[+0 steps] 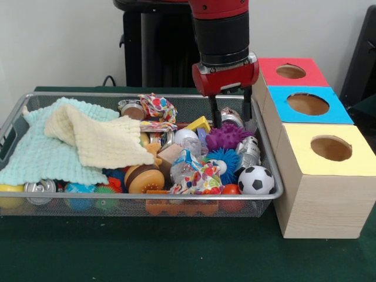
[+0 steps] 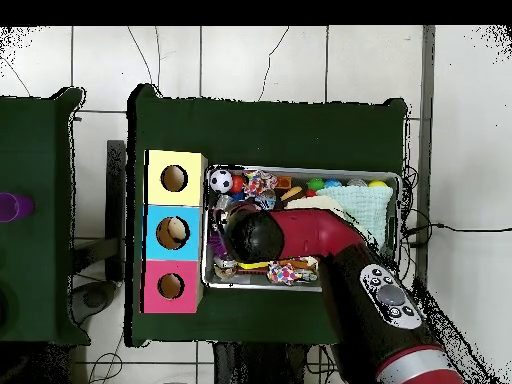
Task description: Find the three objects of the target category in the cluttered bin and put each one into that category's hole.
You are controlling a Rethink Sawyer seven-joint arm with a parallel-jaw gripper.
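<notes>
In the wire bin (image 1: 12, 126) on the green desk (image 1: 176, 252), at its left, lay a mint cloth (image 1: 41, 155) under a cream cloth (image 1: 97, 141). Further right, amid the clutter, sat a purple spiky ball (image 1: 226, 136), a blue spiky ball (image 1: 226, 160) and a soccer ball (image 1: 255, 180). Above the purple ball hung the hand (image 1: 232, 119), fingers spread and empty. Likely best to drop straight down, straddle that ball, and close gently. Beside the bin stood the red box (image 1: 292, 71), blue box (image 1: 308, 104) and yellow box (image 1: 330, 148). Couldn't tell which category was wanted.
</notes>
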